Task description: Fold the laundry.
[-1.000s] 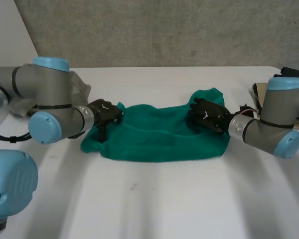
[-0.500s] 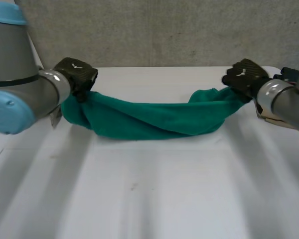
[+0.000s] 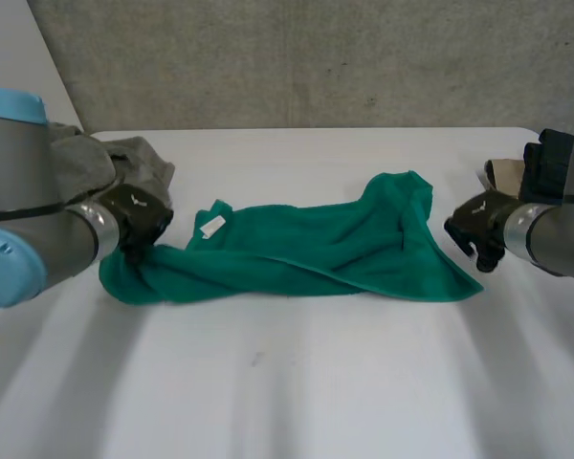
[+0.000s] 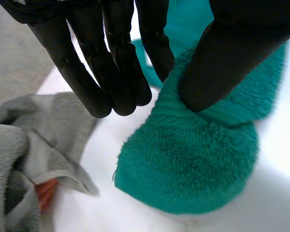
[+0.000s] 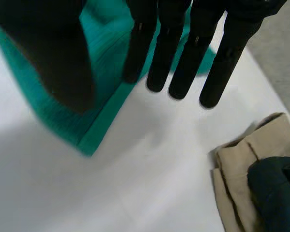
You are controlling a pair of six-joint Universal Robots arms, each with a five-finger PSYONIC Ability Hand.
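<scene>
**Desk:** Head view, what is on the table?

**Photographer:** A green towel (image 3: 306, 253) lies spread and rumpled across the middle of the white table (image 3: 297, 382), a small white tag (image 3: 211, 226) showing near its left end. The left hand (image 3: 139, 215) holds that bunched left end. The right hand (image 3: 478, 228) hangs just beside the towel's right corner, apart from it. A grey cloth (image 3: 124, 158) lies behind the left arm, and a beige cloth (image 3: 502, 174) with a dark cloth (image 3: 550, 163) lies at the far right.

**Desk:** Left wrist view?

**Photographer:** The left hand (image 4: 111, 58) is gripping the towel, with its fingers straight. The thumb and forefinger pinch the towel (image 4: 193, 164), whose rolled end lies below them. The grey cloth (image 4: 34, 125) is near the fingertips.

**Desk:** Right wrist view?

**Photographer:** The right hand (image 5: 188, 53) is released. Its fingers are straight and held over bare table, with the towel's corner (image 5: 106, 63) below the thumb. The beige cloth (image 5: 241, 164) and the dark cloth (image 5: 275, 188) lie beyond the fingertips.
</scene>
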